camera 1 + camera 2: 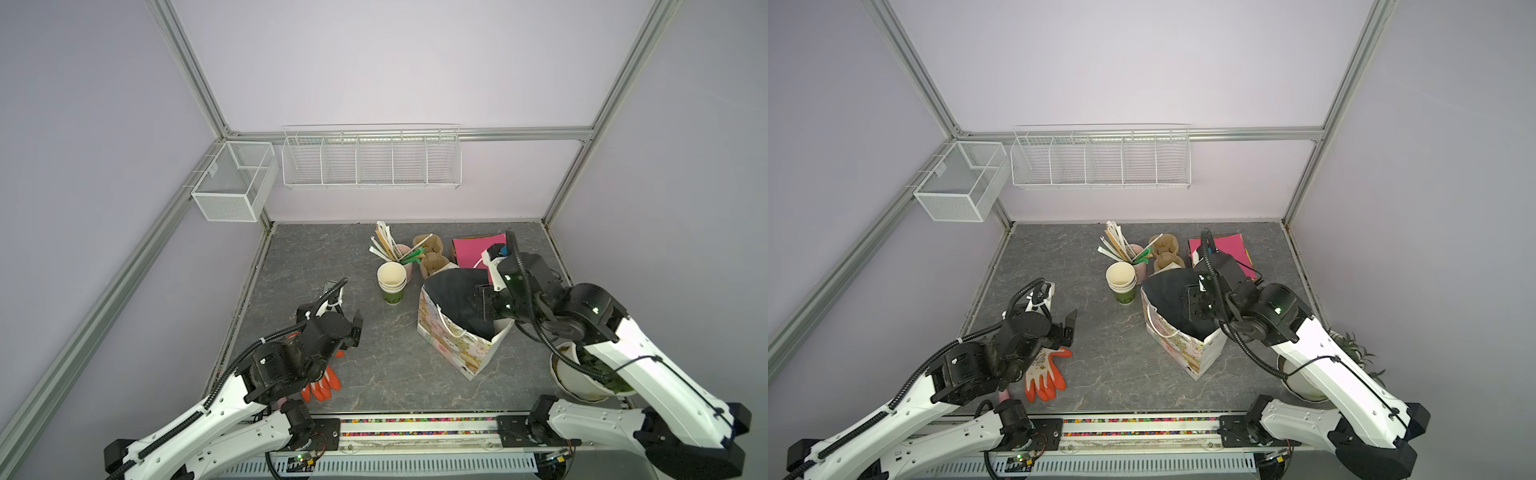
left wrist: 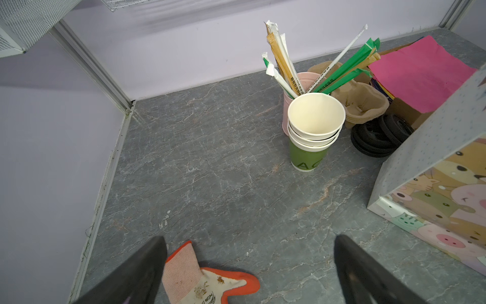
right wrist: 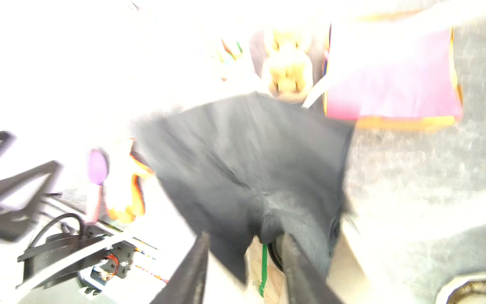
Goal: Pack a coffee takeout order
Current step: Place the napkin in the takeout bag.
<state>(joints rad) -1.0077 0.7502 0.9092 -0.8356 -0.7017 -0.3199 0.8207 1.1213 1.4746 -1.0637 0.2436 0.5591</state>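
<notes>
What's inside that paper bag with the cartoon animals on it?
A black paper sheet fills the mouth of the bag, with the right claw reaching in. The blurred right wrist view shows a green strip and part of a round black lid past the sheet's edge. Whatever else lies below is covered.

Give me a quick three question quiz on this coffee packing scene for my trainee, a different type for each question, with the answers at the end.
1. True or false: the left gripper is open and empty.
2. In the cup stack, the bottom cup is: A green, B pink, C black.
3. What is draped over the mouth of the gift bag?
Key: 1 true; 2 A; 3 the black paper sheet.
</notes>
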